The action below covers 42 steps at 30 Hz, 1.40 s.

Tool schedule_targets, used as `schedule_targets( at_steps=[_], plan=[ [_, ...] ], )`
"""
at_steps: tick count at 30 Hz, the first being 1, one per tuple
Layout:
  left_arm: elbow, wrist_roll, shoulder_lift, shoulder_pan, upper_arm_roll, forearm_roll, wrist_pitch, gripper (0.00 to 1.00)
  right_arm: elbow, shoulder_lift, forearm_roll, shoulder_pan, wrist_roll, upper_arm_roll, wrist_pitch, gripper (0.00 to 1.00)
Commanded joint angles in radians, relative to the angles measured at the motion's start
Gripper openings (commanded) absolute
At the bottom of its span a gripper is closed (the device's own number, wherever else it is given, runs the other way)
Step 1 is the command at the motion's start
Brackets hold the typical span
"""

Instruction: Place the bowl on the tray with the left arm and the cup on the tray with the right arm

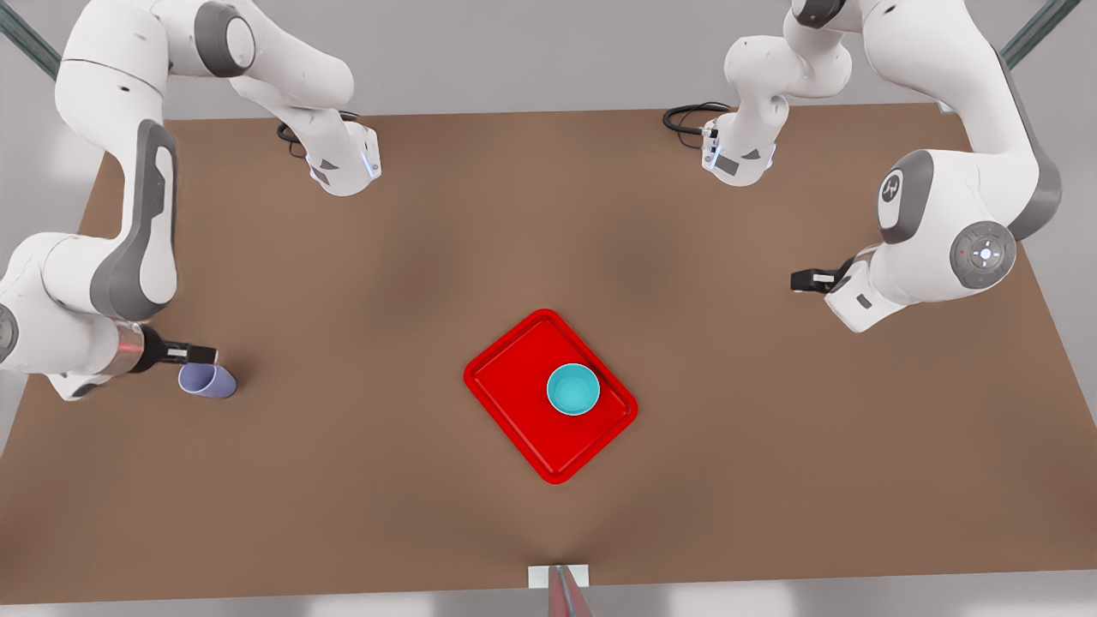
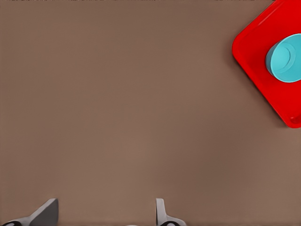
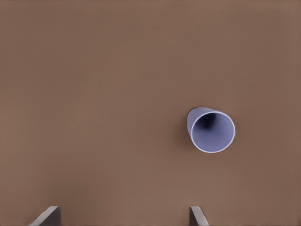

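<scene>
Cup [image 1: 208, 380] stands upright on the tabletop [image 1: 360, 480] at the front view's left, mouth up, long axis vertical, well apart from the tray [image 1: 506, 386]. Right hand [image 1: 199, 352] hovers just beside and above it, fingers [image 3: 47, 215] apart and empty; wrist view puts the cup off-centre from the gap, so it likely needs shifting before descent. Bowl [image 1: 573, 389] sits on the tray already. Left hand [image 1: 801, 280] waits at the front view's right, fingers [image 2: 162, 214] apart, empty.

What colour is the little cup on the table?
Pale lavender-purple. The cup shows best in the right wrist view, looking down into its open mouth.
</scene>
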Motion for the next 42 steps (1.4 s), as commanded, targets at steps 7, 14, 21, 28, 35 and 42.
schedule_targets(
  at_steps=[7, 14, 21, 28, 35, 42],
  plan=[
    [0.001, 0.000, -0.006, 0.000, 0.000, 0.002, -0.011, 1.00, -0.131, 0.018, 0.000, -0.051, -0.099, 0.000, 0.177, 1.00],
    [0.001, 0.000, -0.006, 0.000, 0.000, 0.002, -0.009, 1.00, -0.150, 0.092, -0.012, -0.081, -0.099, -0.024, 0.323, 1.00],
    [0.001, 0.000, -0.003, 0.000, 0.000, 0.005, -0.013, 1.00, -0.184, 0.084, -0.012, -0.101, -0.115, -0.024, 0.332, 1.00],
    [-0.007, 0.061, -0.043, 0.000, 0.006, 0.071, 0.004, 1.00, -0.177, 0.124, -0.012, -0.147, -0.173, -0.024, 0.383, 1.00],
    [-0.041, 0.061, -0.089, -0.002, 0.000, 0.085, 0.004, 1.00, -0.213, 0.189, -0.012, -0.190, -0.231, -0.024, 0.471, 0.99],
    [-0.035, 0.060, -0.083, -0.002, 0.000, 0.079, 0.000, 1.00, -0.276, 0.189, -0.012, -0.192, -0.230, -0.024, 0.511, 0.98]
  ],
)
